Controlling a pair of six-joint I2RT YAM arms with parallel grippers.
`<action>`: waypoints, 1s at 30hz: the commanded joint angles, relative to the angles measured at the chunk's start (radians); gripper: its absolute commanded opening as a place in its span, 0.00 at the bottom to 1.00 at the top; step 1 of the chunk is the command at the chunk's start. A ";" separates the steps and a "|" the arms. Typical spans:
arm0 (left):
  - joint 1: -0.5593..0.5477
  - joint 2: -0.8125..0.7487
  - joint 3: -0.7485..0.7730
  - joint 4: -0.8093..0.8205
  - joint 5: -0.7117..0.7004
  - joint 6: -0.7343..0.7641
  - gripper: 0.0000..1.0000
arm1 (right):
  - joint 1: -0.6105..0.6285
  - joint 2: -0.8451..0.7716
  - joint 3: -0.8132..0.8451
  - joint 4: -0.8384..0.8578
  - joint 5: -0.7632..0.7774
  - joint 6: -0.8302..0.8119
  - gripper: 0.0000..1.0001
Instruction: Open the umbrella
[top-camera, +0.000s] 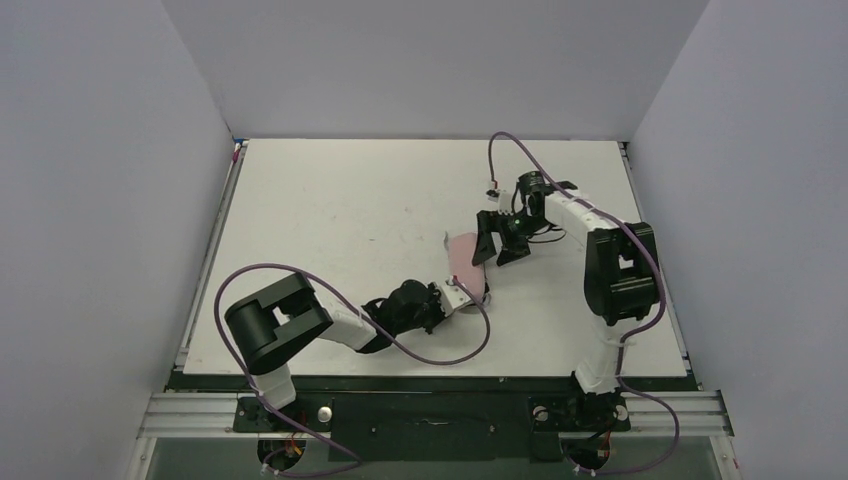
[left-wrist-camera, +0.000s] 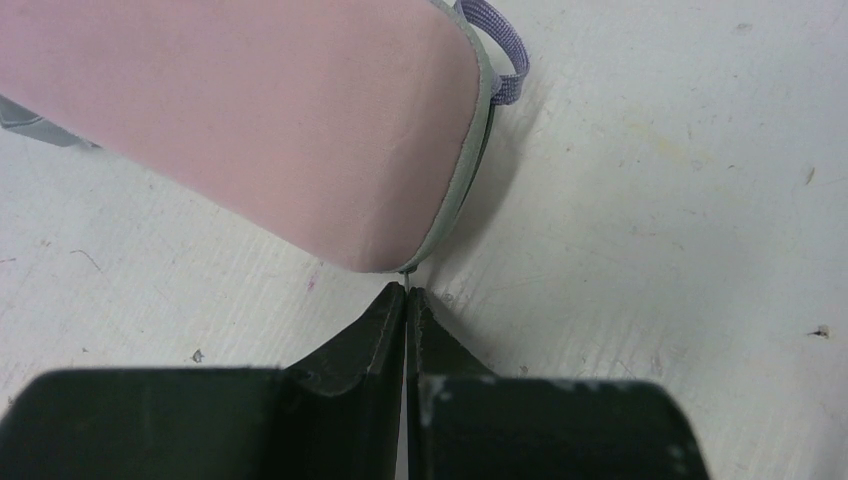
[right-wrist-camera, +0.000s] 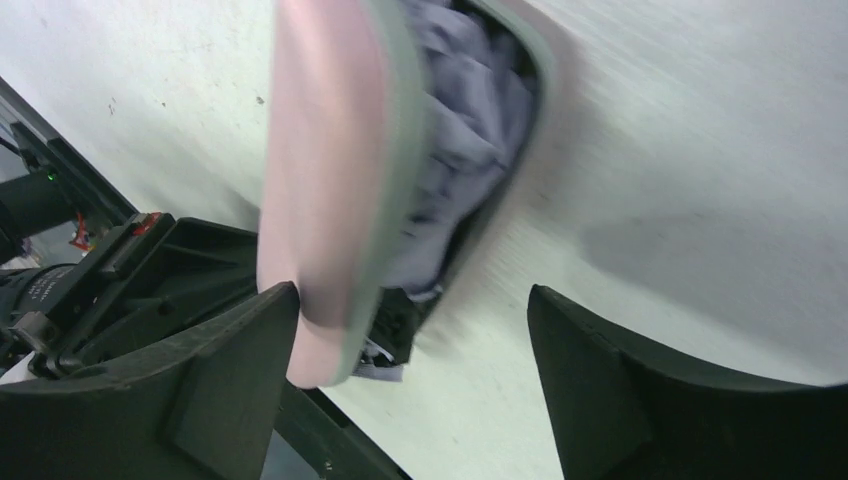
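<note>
The pink clamshell case (top-camera: 462, 252) lies mid-table, its lid partly raised. In the right wrist view the case (right-wrist-camera: 325, 180) gapes and the umbrella's lavender-grey fabric (right-wrist-camera: 470, 110) shows inside, still folded. My right gripper (top-camera: 495, 248) is open at the case's right long side; in its own view the gripper (right-wrist-camera: 412, 295) straddles that side, the left finger against the pink lid. My left gripper (top-camera: 465, 292) is at the near end. In its own view it (left-wrist-camera: 407, 295) is shut on a thin grey pull tab at the seam of the case (left-wrist-camera: 250, 110). A purple strap loop (left-wrist-camera: 497, 50) sticks out.
The white table (top-camera: 330, 220) has walls on the left, back and right. The left arm's purple cable (top-camera: 440, 355) loops on the table in front of the case. The left arm (right-wrist-camera: 90, 280) shows dark behind the case in the right wrist view.
</note>
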 joint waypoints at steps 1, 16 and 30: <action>-0.018 0.029 0.058 -0.007 0.028 -0.034 0.00 | -0.099 -0.074 -0.030 -0.048 -0.008 0.032 0.82; -0.067 0.121 0.169 0.004 0.002 -0.084 0.00 | -0.075 -0.256 -0.312 0.038 -0.143 0.147 0.83; -0.069 0.127 0.187 0.004 0.006 -0.083 0.00 | -0.011 -0.180 -0.266 0.107 -0.069 0.130 0.30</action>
